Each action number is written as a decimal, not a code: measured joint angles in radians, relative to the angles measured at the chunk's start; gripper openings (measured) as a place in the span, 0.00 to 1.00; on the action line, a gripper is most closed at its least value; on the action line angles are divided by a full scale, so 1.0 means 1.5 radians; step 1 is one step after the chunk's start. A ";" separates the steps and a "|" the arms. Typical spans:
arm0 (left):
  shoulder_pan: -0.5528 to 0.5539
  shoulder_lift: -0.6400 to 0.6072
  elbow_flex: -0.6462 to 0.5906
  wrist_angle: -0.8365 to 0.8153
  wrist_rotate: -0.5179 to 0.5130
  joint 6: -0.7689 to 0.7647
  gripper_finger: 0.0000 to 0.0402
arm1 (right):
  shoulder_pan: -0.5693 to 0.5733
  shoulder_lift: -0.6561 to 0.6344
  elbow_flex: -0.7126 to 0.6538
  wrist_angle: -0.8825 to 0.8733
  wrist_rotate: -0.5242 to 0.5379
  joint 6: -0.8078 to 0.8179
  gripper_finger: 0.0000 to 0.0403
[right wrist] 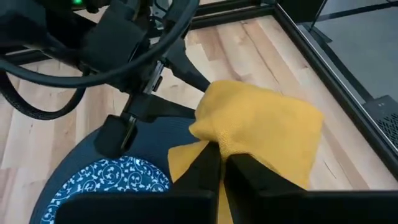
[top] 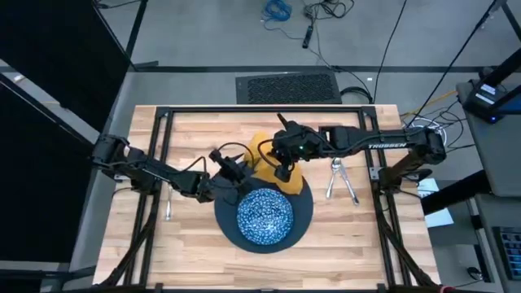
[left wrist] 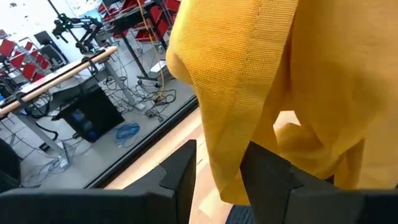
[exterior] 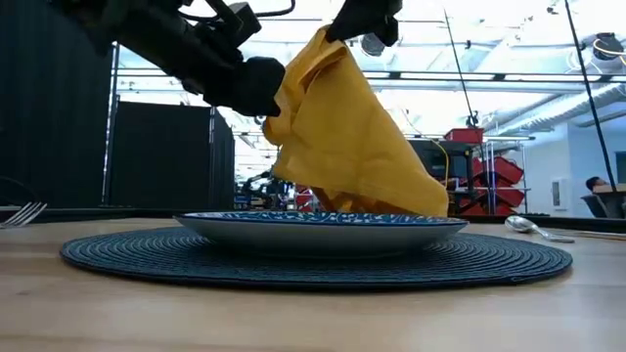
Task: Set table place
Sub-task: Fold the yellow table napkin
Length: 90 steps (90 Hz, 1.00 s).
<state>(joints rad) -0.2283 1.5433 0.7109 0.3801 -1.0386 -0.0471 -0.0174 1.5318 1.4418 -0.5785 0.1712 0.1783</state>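
The mustard-yellow napkin is held up off the table, above the far rim of the dark round placemat and behind the speckled blue-and-white dish that sits at the placemat's middle. Placemat and dish lie near the table's front edge, about midway along it.

From the low view the cloth is seen as a rough tent, its peak uppermost and its long axis slanting down toward the right edge of the table, where the lower hem hangs just behind the dish (whether it touches the dish cannot be told).

The right gripper is pressed together on a fold of the napkin near its top. The left gripper is spread, with a hanging edge of the cloth between its fingers.

A spoon and a knife lie side by side near the right edge of the table, well apart from the placemat. A fork lies near the left edge. The view across the table is partly blocked by the raised napkin and both arms.
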 joint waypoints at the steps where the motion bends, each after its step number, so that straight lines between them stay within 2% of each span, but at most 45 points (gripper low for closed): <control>1: 0.000 0.000 0.000 0.000 0.000 0.000 0.27 | 0.000 0.000 0.000 0.000 -0.001 0.000 0.00; 24: 0.000 0.000 0.000 -0.006 0.003 -0.003 0.27 | 0.004 0.000 0.000 0.005 -0.013 -0.001 0.00; 46: 0.010 0.000 0.000 -0.065 0.016 -0.070 0.27 | 0.004 0.000 0.000 0.006 -0.014 -0.003 0.00; 79: 0.014 0.000 0.000 -0.069 0.024 -0.071 0.27 | 0.004 0.000 0.000 0.010 -0.014 -0.003 0.00; 90: 0.019 0.000 0.000 -0.075 0.033 -0.070 0.21 | 0.004 0.000 0.000 0.010 -0.014 -0.003 0.00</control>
<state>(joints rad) -0.2001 1.5433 0.7109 0.2672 -0.9886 -0.1528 -0.0109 1.5318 1.4418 -0.5642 0.1509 0.1745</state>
